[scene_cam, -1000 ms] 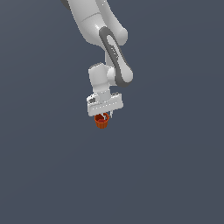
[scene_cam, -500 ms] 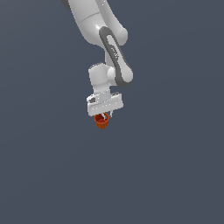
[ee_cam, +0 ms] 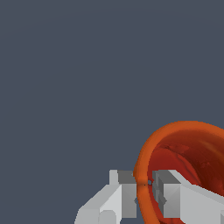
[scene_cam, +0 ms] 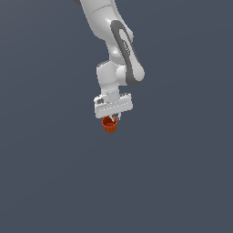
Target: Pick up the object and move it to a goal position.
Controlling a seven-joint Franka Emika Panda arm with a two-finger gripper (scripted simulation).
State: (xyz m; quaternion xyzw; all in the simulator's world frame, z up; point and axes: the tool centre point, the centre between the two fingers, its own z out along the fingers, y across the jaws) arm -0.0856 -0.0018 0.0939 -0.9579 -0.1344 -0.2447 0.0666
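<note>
exterior view: we see the white panda arm (scene_cam: 119, 50) reach down from the top of the picture against a plain slate-grey backdrop, its gripper (scene_cam: 113, 118) pinching the small orange-red cup (scene_cam: 109, 124) that hangs just under the white hand. the cup sits upright, mouth up, a little toward the exterior view's left of the hand's middle, with nothing visible beneath it. in the wrist view we look into the cup (ee_cam: 188, 166): a glossy orange rim around a darker red inside, and we can make out nothing in it. the two grey fingers (ee_cam: 127, 194) are clamped on the rim wall, one outside the cup and one inside it. we can read no brand, label or writing on the cup or the arm.
</note>
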